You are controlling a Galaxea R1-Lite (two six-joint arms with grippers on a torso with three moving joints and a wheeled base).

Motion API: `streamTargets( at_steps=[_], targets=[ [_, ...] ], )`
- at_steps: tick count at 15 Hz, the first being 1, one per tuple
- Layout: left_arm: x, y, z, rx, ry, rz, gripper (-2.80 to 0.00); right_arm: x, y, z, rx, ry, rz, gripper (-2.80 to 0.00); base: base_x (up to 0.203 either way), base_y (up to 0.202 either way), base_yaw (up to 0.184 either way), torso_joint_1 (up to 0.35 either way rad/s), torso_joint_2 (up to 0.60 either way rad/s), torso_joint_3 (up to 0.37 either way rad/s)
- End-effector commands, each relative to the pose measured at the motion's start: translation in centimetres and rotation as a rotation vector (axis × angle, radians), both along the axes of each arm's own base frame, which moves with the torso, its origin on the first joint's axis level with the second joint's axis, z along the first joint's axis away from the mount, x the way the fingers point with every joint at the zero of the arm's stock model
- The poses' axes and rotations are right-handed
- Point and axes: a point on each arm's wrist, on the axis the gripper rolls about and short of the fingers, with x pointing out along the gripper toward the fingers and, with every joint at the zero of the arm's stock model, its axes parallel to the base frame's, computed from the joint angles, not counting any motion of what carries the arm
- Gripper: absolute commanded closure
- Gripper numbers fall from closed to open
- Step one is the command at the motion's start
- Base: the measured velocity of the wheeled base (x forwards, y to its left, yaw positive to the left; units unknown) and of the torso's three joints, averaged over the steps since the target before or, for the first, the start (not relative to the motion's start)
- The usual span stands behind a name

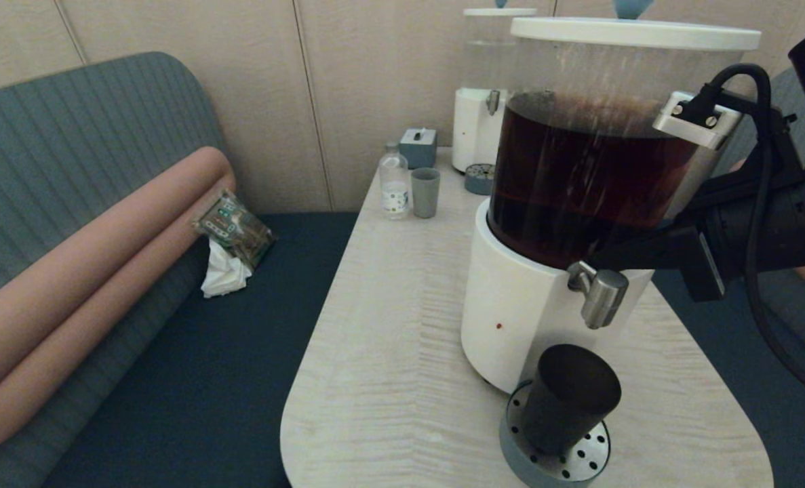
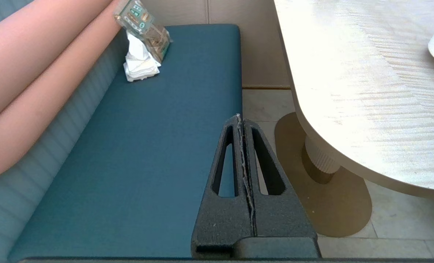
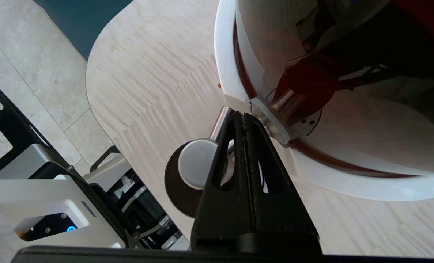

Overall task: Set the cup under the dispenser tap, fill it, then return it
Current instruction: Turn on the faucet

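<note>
The cup [image 1: 569, 398] already stood on the round perforated drip tray [image 1: 582, 463] at the near foot of the big dispenser [image 1: 544, 298], directly below the dispenser tap [image 1: 600, 293], so I judged the placing step done. No stream showed between spout and rim, and I could not see whether any liquid was in the cup, so filling and the return were, by my reckoning, both left. My right claw [image 3: 243, 116] was pinched fully together and held nothing; its tip sat at the rim of the white base, just above the tap's stem, with the tap's round steel top [image 3: 198, 168] close beside it. I could not tell whether the tip actually touched anything. I took this as the approach to working the tap. My left claw [image 2: 241, 120] was also pressed together, empty, parked off to the left over the blue sofa seat [image 2: 136, 153], well apart from the bench [image 1: 388, 339]. Room on the right was tight: the arm lay along the tank wall, and the tap stuck out beneath it. The drip tray sat very near the bench's rounded near edge, so the cup had little margin there. The left of the bench was open, with a small bottle [image 1: 394, 181] and a grey-green cup [image 1: 425, 192] far back.
</note>
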Motion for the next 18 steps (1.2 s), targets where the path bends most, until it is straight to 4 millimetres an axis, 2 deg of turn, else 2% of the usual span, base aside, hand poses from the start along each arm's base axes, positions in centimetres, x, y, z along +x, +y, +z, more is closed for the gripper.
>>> streamTargets(
  at_steps=[1,10,18],
  targets=[
    [0.0,0.0,0.0,0.000,0.000,0.001,0.00,0.5,0.3,-0.4,-0.008,0.020,0.006,0.00,0.000,0.000,0.000,0.000,0.00,0.000],
    [0.0,0.0,0.0,0.000,0.000,-0.001,0.00,-0.7,0.5,-0.4,-0.006,0.024,0.042,0.00,0.000,0.000,0.000,0.000,0.00,0.000],
    [0.0,0.0,0.0,0.000,0.002,0.001,0.00,-0.6,0.1,-0.1,0.013,0.002,0.013,0.00,0.000,0.000,0.000,0.000,0.00,0.000]
  ],
)
